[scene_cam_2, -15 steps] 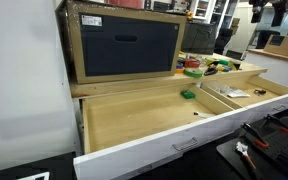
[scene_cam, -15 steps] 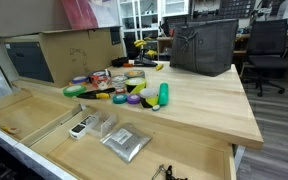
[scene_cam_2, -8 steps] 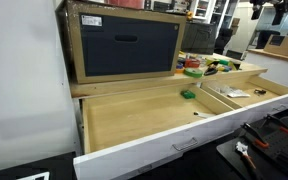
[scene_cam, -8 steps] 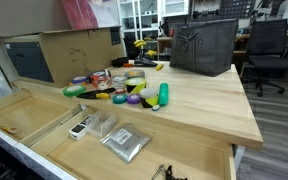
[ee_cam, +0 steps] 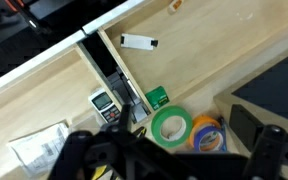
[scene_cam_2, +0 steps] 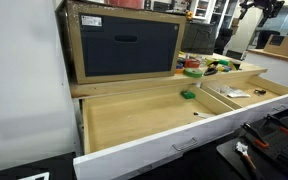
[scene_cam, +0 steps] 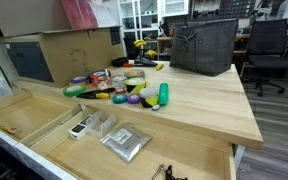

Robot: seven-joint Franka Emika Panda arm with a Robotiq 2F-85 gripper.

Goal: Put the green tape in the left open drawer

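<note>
The green tape [ee_cam: 171,127] lies flat on the table [scene_cam: 204,105], at its very edge, where the divider [ee_cam: 109,70] between the two drawers meets it. It seems to touch a multicoloured roll [ee_cam: 206,132]. The hand [ee_cam: 170,152] hangs high above with its fingers spread wide and nothing between them, so the grasp is yet to come. The nearest risk is the neighbour: a finger coming down on that side could catch the multicoloured roll, shove it, or pinch both. A push along the table rather than a clean lift could tip the low ring over the edge, and since it sits on the divider line it might fall either way. The left open drawer [ee_cam: 214,50] is the bare plywood one. The neighbouring drawer [ee_cam: 44,110], with its small grey device [ee_cam: 104,100] and silver pouch [ee_cam: 34,150], lies just beside it, so a release too close to the divider could land wrong. A small green item [ee_cam: 158,97] already lies in the left drawer's back corner. I cannot tell what it is, and it could be taken for the target. The cardboard box [scene_cam_2: 124,45] stands near and may crowd the wrist on the way down.
</note>
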